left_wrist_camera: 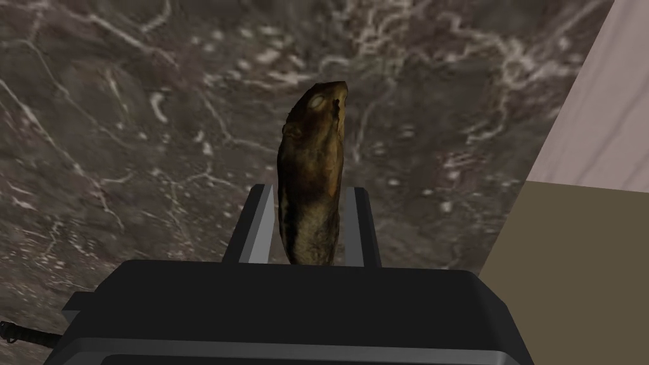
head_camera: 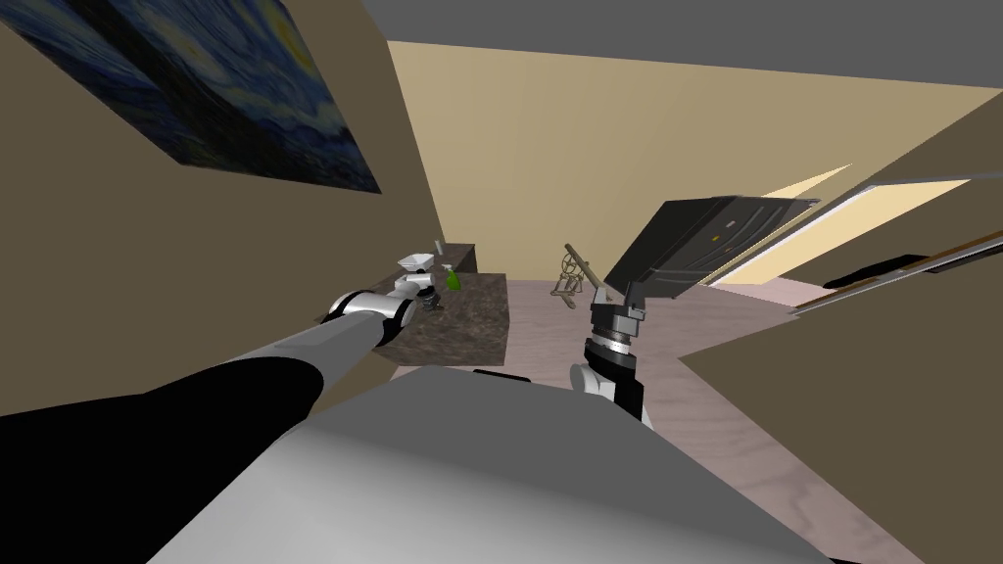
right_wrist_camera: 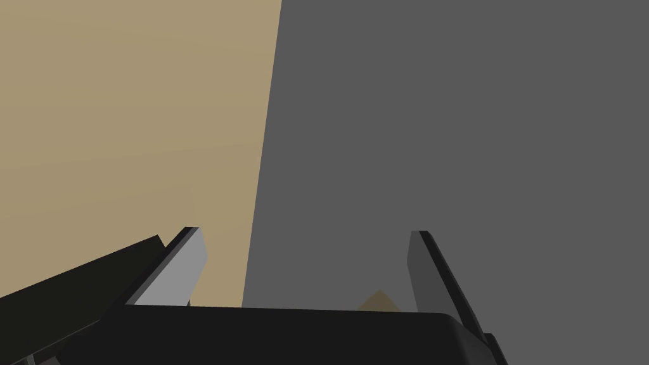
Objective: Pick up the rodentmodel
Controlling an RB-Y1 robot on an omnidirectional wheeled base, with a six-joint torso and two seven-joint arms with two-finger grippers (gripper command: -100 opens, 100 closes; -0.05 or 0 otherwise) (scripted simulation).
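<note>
A brown rodent model (left_wrist_camera: 312,171) with a pale eye is between the two fingers of my left gripper (left_wrist_camera: 309,190), with gaps at its sides; its head sticks out past the fingertips. Behind it lies the dark marbled tabletop (left_wrist_camera: 127,127), and I cannot tell whether the model touches it. In the head view my left arm reaches out over that dark table (head_camera: 470,318), with the left gripper (head_camera: 428,297) at its near left part. My right gripper (right_wrist_camera: 307,234) is open with nothing between its fingers; the right arm (head_camera: 612,343) is raised beside my chest.
On the table stand a green bottle (head_camera: 453,280) and a white bowl-like object (head_camera: 415,261). A wooden stand (head_camera: 572,276) sits on the floor beyond. A dark open panel (head_camera: 700,245) hangs at the right. A tan wall with a painting (head_camera: 225,88) flanks the left.
</note>
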